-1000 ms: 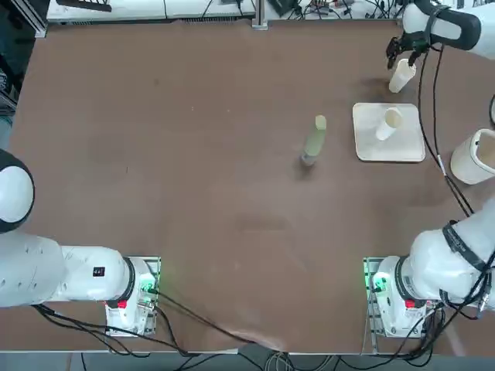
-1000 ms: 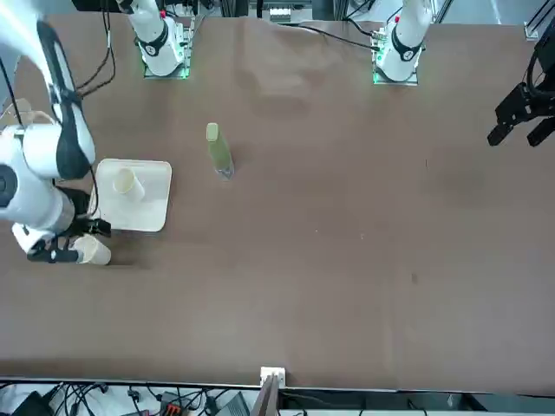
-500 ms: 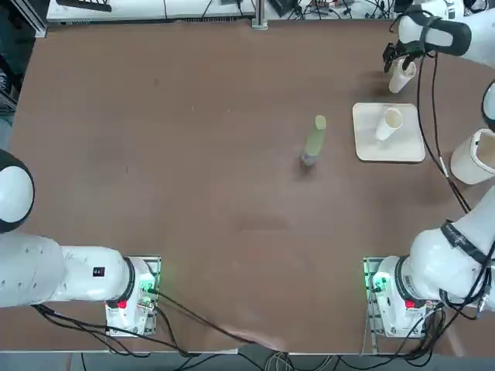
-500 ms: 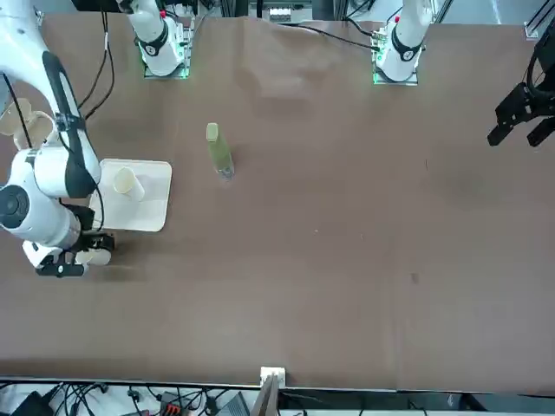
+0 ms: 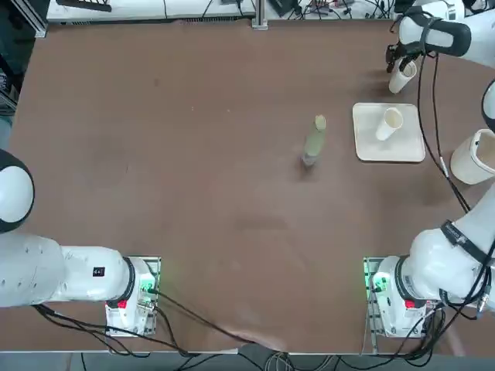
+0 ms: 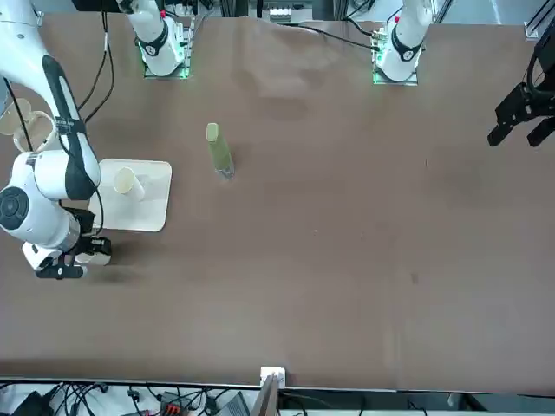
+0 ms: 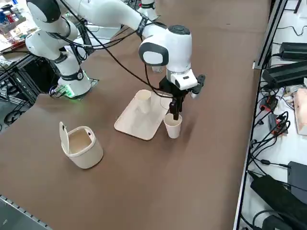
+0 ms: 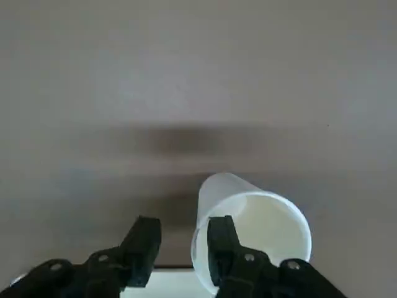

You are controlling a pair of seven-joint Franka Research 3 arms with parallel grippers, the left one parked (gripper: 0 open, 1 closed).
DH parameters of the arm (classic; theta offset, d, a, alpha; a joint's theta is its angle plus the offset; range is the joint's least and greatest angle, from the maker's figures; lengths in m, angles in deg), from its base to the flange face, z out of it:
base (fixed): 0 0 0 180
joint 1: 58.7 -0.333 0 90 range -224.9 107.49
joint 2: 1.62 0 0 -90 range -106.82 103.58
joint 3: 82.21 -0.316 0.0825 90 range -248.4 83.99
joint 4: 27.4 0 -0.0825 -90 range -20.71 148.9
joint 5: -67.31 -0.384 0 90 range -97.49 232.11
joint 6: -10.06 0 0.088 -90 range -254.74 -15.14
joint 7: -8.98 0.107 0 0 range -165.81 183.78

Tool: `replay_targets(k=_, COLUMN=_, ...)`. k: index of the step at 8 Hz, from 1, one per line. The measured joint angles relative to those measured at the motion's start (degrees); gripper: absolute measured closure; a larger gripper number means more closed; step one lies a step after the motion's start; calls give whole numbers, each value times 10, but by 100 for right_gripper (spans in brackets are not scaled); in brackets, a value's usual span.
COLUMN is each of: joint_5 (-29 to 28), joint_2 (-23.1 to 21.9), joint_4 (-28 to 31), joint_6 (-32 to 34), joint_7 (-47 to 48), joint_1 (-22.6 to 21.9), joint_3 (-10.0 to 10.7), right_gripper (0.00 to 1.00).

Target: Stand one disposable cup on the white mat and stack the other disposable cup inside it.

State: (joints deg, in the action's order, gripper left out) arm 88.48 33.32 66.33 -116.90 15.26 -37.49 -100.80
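Straddling the left wall of the loose disposable cup [image 7: 172,127], the right gripper [image 8: 185,222] had its jaws spread, one finger reaching over the cup's open mouth and the other outside it, with a gap left between the outer finger and the wall. That cup stood on the brown table [image 5: 232,154], just beyond the far edge of the white mat [image 5: 367,139], towards the table's far right corner. The other disposable cup [image 5: 389,124] was already upright on the mat, right of its middle, mouth upward, so the first half of the task looked done and the step in hand was judged to be the grasp. Doing it well called for centring the wall between the fingers before they met, so that the outer one did not drag the cup sideways or tip it. The pinch needed to be just firm enough to hold: a thin wall would probably buckle, and a rim bent out of round would sit badly in the other. After that, a straight lift clear of the standing cup's rim, a short carry back over the mat's far edge, and a slow lowering with both mouths in line seemed best. The cream tub [image 5: 473,157], by the table's right edge, was well apart from that path.
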Motion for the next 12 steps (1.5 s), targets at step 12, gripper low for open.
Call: replay_targets(k=12, joint_5=-53, joint_2=-167, joint_4=2, joint_6=234, joint_7=31, joint_1=-6, joint_3=-47, right_gripper=98)
